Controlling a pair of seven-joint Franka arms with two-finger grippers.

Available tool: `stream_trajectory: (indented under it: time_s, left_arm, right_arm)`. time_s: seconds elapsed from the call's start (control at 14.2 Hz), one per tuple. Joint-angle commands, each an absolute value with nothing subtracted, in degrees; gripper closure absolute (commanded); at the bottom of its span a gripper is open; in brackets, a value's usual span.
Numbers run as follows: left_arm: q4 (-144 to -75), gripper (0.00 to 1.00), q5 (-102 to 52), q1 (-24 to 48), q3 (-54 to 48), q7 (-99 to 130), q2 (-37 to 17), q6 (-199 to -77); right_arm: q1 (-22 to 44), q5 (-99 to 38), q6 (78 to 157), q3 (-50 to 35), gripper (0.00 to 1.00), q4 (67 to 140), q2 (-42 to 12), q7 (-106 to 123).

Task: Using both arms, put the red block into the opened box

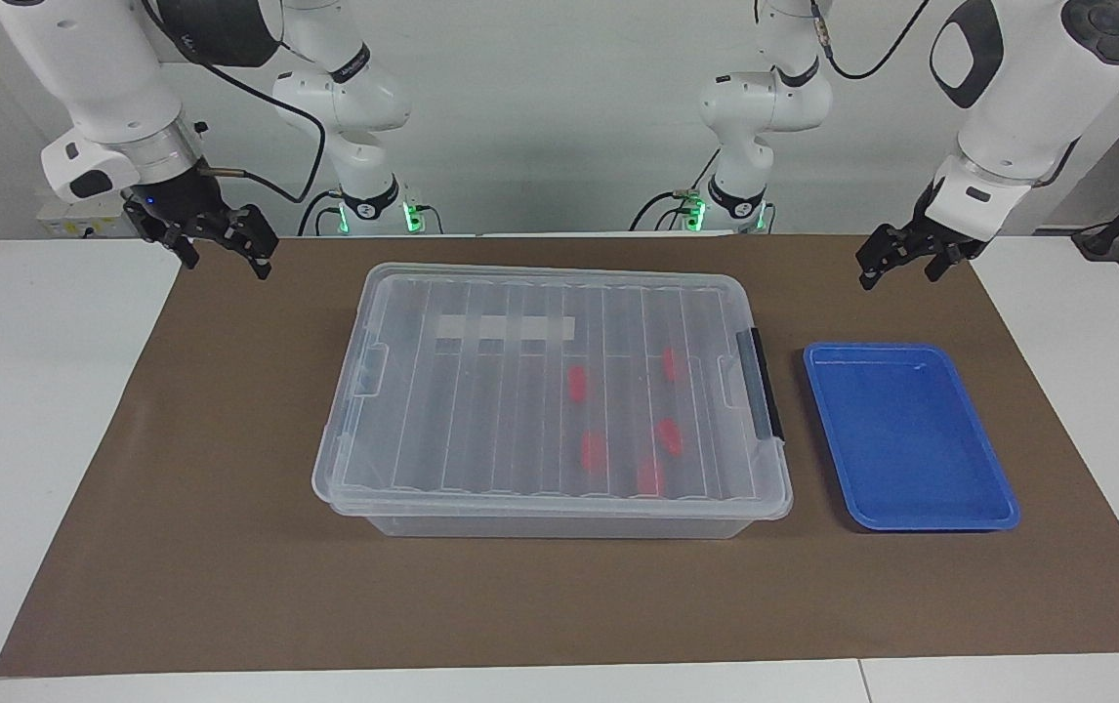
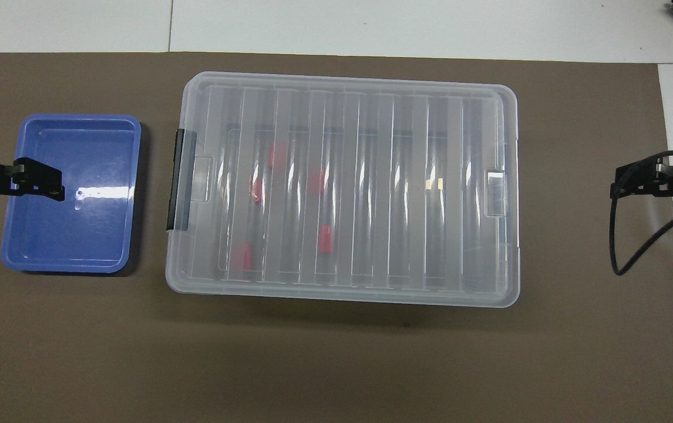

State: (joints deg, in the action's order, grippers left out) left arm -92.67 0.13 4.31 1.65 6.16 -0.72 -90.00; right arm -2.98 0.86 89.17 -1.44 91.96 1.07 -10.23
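The box (image 1: 481,410) (image 2: 383,176) lies in the middle of the brown mat with its ribbed clear lid on. A black latch (image 1: 763,395) (image 2: 179,179) sits at its end toward the left arm. Several red blocks, such as one (image 1: 576,383) (image 2: 315,180), lie inside under the lid, in the half toward the left arm. My left gripper (image 1: 896,278) (image 2: 49,183) hangs open and empty over the blue tray's outer edge. High over the mat's edge at the right arm's end, my right gripper (image 1: 227,266) (image 2: 624,182) is open and holds nothing.
A shallow blue tray (image 1: 911,439) (image 2: 72,235) with nothing in it lies beside the box's latch end. A whitish light reflection shows on the lid. The brown mat (image 1: 227,547) covers most of the white table.
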Motion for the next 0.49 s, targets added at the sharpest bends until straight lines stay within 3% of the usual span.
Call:
stream_trajectory:
  time_s: [0.0, 0.42]
  left_arm:
    - [-93.52, 0.00, -0.35, 4.83, 2.46, 6.06, 0.35, -89.38]
    - [-93.52, 0.00, -0.35, 4.83, 2.46, 5.98, 0.44, -89.30]
  right_arm:
    - [-3.69, 1.41, 88.95, -1.58, 0.00, 93.87, 2.81, -8.26]
    - [-3.52, 1.41, 88.86, -1.58, 0.00, 94.13, 2.90, -8.26]
